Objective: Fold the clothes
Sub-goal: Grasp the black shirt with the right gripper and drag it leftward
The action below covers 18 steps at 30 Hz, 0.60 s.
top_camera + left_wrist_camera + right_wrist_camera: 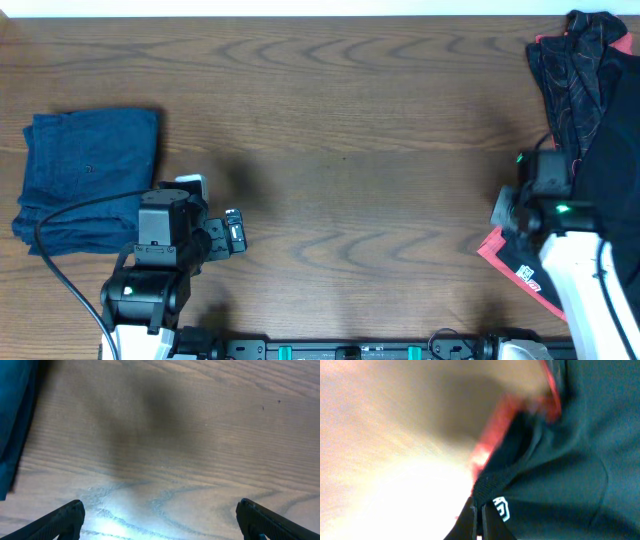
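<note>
Black-and-white arms point(160, 250); green lights point(563, 209); black cable point(95, 201).

You're looking down on a dark wood-grain surface point(340, 150) that fills nearly the whole overhead view. A pale strip point(300, 8) runs along its far edge, a black rail point(340, 350) with green clips along the near edge. Bright glare point(130, 515) whitens the wood under the left wrist camera.

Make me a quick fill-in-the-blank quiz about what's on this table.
1. The folded garment at the left end of the table is coloured ____.
2. The left claw has its jaws ____ above bare wood.
3. The right claw is ____ on the hem of the black cloth.
Missing words: blue; open; shut.
</note>
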### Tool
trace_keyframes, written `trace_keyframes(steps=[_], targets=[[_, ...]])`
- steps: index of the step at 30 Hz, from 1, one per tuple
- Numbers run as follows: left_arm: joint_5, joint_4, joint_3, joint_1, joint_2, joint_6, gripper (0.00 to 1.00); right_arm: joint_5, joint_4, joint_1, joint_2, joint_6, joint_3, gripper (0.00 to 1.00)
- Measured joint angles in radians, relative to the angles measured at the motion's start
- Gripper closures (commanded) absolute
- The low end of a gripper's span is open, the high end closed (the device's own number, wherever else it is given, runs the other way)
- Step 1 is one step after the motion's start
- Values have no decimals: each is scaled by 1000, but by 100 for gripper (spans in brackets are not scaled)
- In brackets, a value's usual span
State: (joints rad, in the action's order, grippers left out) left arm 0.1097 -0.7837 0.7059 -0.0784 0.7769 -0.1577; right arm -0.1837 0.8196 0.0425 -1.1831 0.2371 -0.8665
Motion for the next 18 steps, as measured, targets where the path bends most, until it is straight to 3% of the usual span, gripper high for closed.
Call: trace_keyframes(steps=[4,8,13,18], targets=[[0,-1,0,0,0,0,2,280,-12,-47,5,-146,-187,99],[0,0,0,0,0,0,2,487,-154,-197,10,-214,-252,99],[0,0,0,0,0,0,2,593,-291,-402,-28,-247,-253,99],[0,0,0,0,0,0,2,634,-409,-550,-186,-257,-254,99]])
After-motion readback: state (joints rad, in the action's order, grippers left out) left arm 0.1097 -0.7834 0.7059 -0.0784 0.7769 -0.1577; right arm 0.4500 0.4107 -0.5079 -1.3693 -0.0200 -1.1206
